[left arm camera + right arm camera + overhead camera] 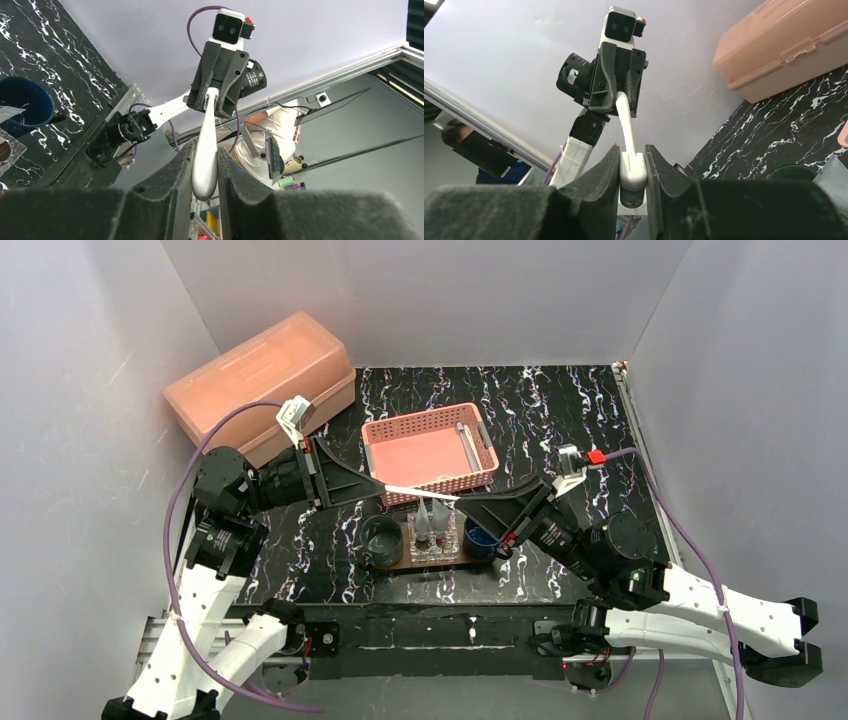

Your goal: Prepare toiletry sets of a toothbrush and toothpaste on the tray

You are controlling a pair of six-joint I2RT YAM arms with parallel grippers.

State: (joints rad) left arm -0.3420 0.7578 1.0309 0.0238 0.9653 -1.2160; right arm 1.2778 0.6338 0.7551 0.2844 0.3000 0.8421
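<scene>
Clamping the rounded handle end of a thin white plastic toothbrush [420, 492], the left claw [205, 155] has both black fingers [175, 175] pressed against it, one on each side. The right claw [632, 150] is closed on the opposite end, its fingers [599, 175] flanking the squared head. The toothbrush is therefore gripped by both arms at once. In the top view it runs nearly level between the two claws, in the air just above the near rim of the basket and over the tray.

Directly below sits the flat brown wooden oval tray [440, 564], lying on the black white-veined marbled desk [560, 410]. On the tray a small clear square plastic box [436, 545] stands in the middle, with two silvery-white squeeze tubes [424, 516] upright inside it. A dark green round cup [382, 540] is at the tray's left end and a blue round cup [481, 539] at its right end.

Just behind the tray is the pink plastic lattice basket [385, 430], with another thin white stick [467, 443] lying along its right wall. Farther back on the left, against the wall, rests a salmon-coloured plastic lidded case [262, 380].
</scene>
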